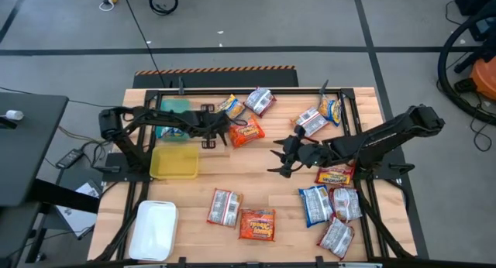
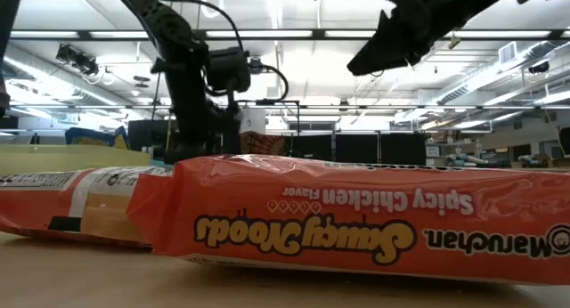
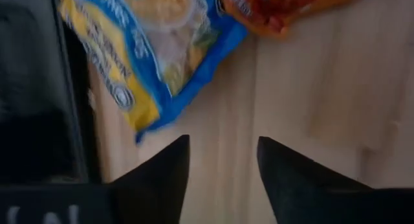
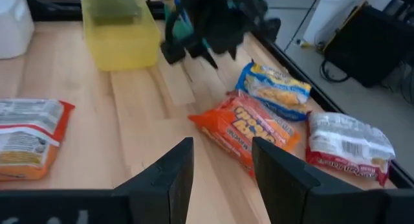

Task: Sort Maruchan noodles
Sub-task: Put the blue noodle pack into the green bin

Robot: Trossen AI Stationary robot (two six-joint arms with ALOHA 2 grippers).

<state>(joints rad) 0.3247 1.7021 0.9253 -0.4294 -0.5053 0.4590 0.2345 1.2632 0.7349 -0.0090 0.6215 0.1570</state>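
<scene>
Maruchan noodle packets lie flat and scattered on the wooden table. An orange packet point(image 1: 246, 132) and a blue-and-yellow one point(image 1: 230, 105) lie at the far middle. My left gripper point(image 1: 220, 135) hovers open just left of them; in its wrist view point(image 3: 223, 153) bare wood shows between the fingers, short of the blue packet point(image 3: 162, 49). My right gripper point(image 1: 279, 159) stands open above the table's middle point(image 4: 223, 156), facing the orange packet point(image 4: 249, 130), and holds nothing.
A teal bin point(image 1: 174, 111), a yellow bin point(image 1: 174, 161) and a white bin point(image 1: 153, 229) line the left side. More packets lie at the far right point(image 1: 311, 122), near right point(image 1: 333, 206) and near middle point(image 1: 242, 218). The orange packet and some bare wood lie between the grippers.
</scene>
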